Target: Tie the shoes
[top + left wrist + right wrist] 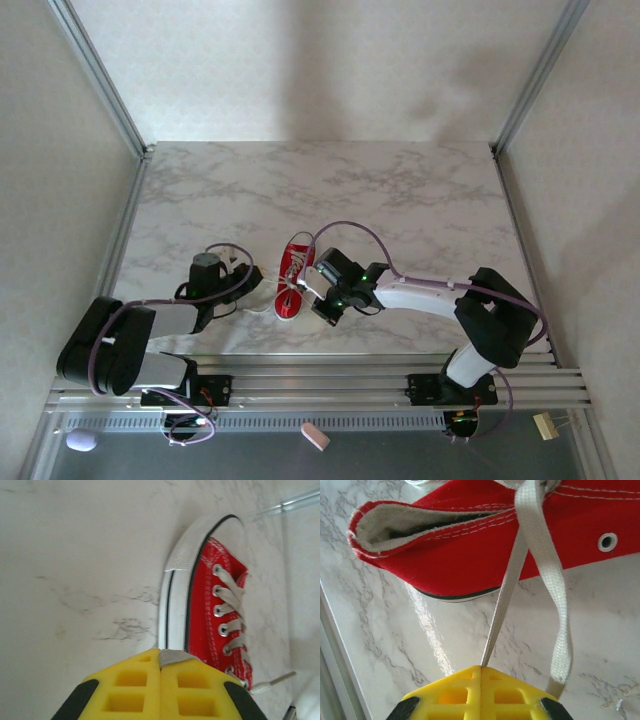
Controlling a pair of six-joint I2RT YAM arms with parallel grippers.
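As R claw (481, 669) pinches lace (503, 605), sneaker (470, 545) just ahead.

Shoe (293, 278): red canvas with white stitching, grey-beige inside.
Sole (175, 595): white, with a thin black stripe.
Laces (540, 545): plain off-white.
Bench (400, 190): white marble pattern with grey veins.
Left gripper (160, 665) and right gripper (481, 669): yellow, black at the lower corners.
Cables (350, 228): purple.

Marble tabletop (400, 190), white walls (300, 60), aluminium rails (330, 380)
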